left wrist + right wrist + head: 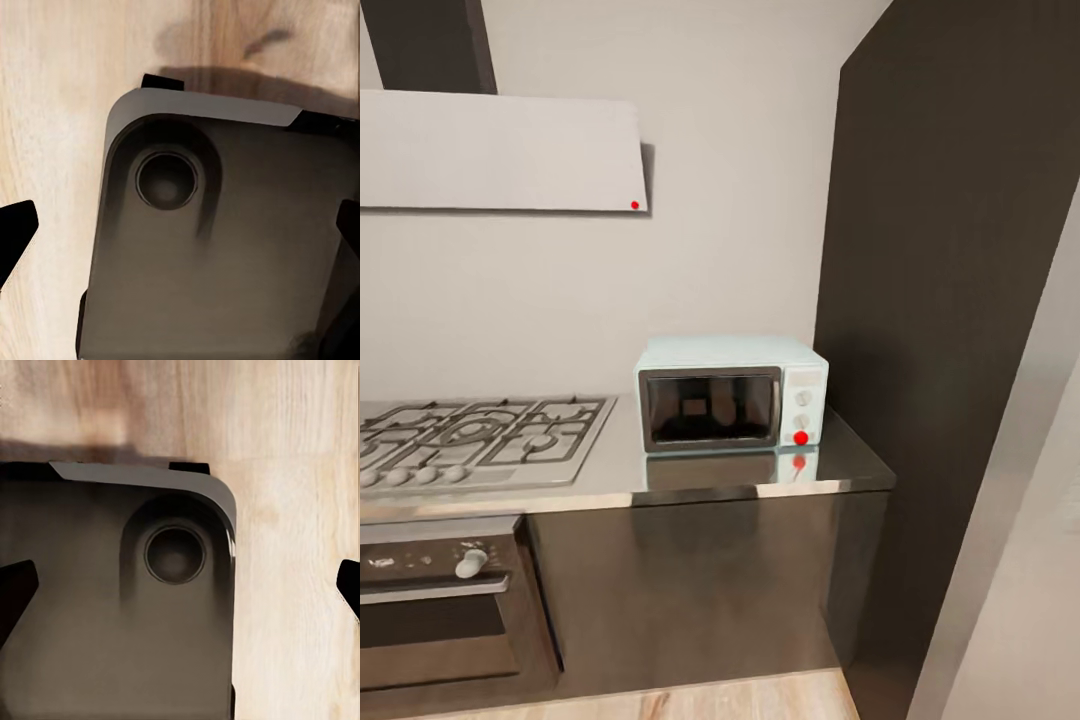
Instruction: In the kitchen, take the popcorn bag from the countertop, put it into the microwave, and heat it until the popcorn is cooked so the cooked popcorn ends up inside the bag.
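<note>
The microwave (732, 392), a pale mint box, stands on the grey countertop (760, 480) against the wall, near the counter's right end. Its dark glass door is shut and a red light (801, 437) glows low on its right-hand panel. Dim shapes sit behind the glass, but I cannot tell what they are. The popcorn bag is out of view. My left gripper (180, 229) is open, its dark fingertips (15, 232) far apart with nothing between them. My right gripper (182, 589) is open too, also empty. Both hang over my own grey base and the wood floor.
A steel gas hob (470, 435) lies left of the microwave, with a built-in oven (440, 600) below it and a white hood (500, 150) above. A tall dark cabinet (950, 300) closes off the right side. The robot's base (225, 262) is over light wood floor (300, 547).
</note>
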